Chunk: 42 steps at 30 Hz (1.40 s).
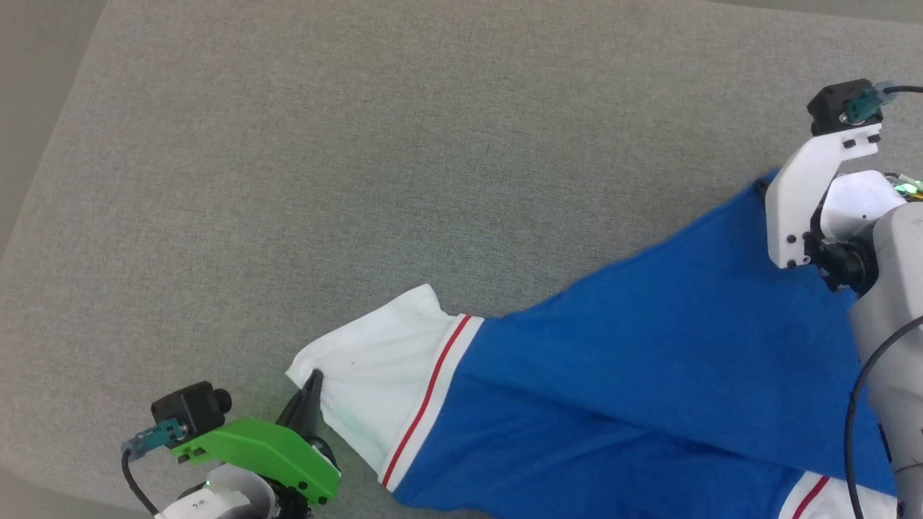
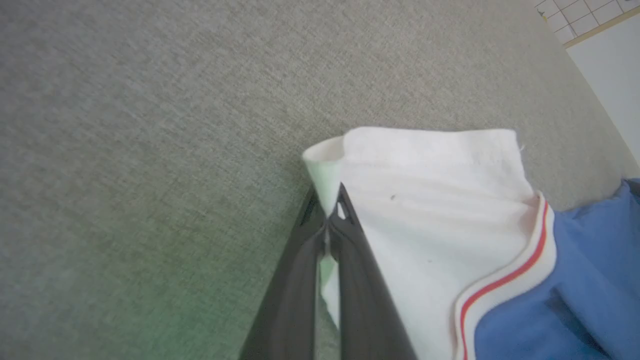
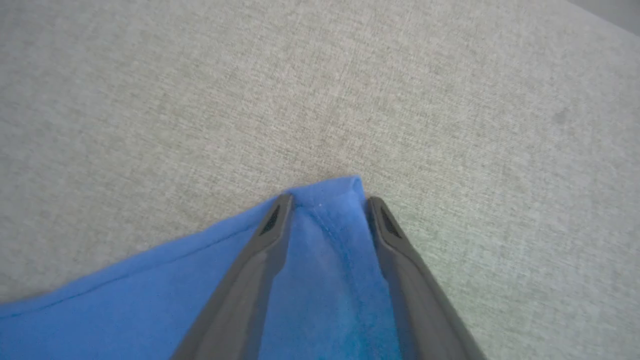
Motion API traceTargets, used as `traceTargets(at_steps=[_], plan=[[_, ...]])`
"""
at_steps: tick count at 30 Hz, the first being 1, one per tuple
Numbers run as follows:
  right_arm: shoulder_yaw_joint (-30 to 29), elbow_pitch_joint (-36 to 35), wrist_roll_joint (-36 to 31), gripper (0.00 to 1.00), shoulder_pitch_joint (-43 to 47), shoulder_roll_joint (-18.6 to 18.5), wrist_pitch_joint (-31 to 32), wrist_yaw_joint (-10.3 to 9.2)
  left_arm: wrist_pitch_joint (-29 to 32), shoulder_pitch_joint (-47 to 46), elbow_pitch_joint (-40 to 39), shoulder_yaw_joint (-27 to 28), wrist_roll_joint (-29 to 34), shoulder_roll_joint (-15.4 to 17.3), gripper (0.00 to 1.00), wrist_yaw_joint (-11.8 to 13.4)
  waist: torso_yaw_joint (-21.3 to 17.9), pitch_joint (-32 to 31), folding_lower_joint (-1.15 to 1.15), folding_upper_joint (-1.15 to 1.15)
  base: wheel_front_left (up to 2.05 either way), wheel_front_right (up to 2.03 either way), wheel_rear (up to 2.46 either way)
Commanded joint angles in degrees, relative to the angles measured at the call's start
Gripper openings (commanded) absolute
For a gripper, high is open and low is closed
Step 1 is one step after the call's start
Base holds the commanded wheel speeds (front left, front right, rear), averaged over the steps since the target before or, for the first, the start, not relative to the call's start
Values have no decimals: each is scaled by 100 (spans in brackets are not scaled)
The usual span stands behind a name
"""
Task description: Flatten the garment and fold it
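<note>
The garment [image 1: 649, 360], royal blue with a white sleeve [image 1: 375, 367] and red stripe trim, lies stretched from lower left to upper right on the grey cloth-covered table [image 1: 360, 144]. My left gripper [image 1: 315, 378] is shut on the sleeve's outer edge; in the left wrist view its tips [image 2: 332, 202] pinch the white cuff fold [image 2: 325, 165]. My right gripper [image 3: 327, 200] is closing on a blue corner [image 3: 325, 240] of the garment, one finger on each side, with the cloth between them. In the head view its fingers are hidden under the white wrist bracket [image 1: 800, 202].
The table's left edge [image 1: 43, 166] runs diagonally at the head view's left, with the near corner by my left arm. A second white sleeve [image 1: 829, 501] with red trim peeks out at the bottom right. Bare grey cloth spreads above and left of the garment.
</note>
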Motion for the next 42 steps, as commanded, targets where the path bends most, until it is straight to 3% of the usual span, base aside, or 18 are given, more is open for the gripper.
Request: traceTargets(at_steps=[1, 12, 20, 25, 28, 35, 42], plan=[[-7, 82, 7, 0, 120, 2, 16, -9, -42, -68, 43, 27, -34, 6, 0, -24, -50, -101, 0, 0, 0, 0, 0], [-398, -768, 540, 0, 1630, 365, -2387, -9, -51, 267, -48, 132, 5, 162, 0, 92, -485, -1014, 0, 0, 0, 0, 0], [-773, -1924, 811, 0, 3128, 751, -3223, -9, -248, 480, -364, 303, 66, 223, 0, 217, -866, -1438, 0, 0, 0, 0, 0], [-851, -2707, 732, 0, 3755, 881, -3037, -9, -462, 414, -605, 469, 53, 249, 0, 213, -1104, -1603, 0, 0, 0, 0, 0], [-816, -3273, 660, 0, 3819, 771, -2702, -9, -411, 135, -851, 562, -37, 381, 0, 107, -1236, -1638, 0, 0, 0, 0, 0], [-200, -4206, 649, 0, 2968, -278, -1580, -9, 295, -1502, -1020, 712, -440, 862, 0, -74, -1436, -1505, 0, 0, 0, 0, 0], [586, -4392, 811, 0, 1400, -1064, -854, -9, 757, -3431, -648, 609, -389, 1241, 0, -105, -1574, -885, 0, 0, 0, 0, 0]])
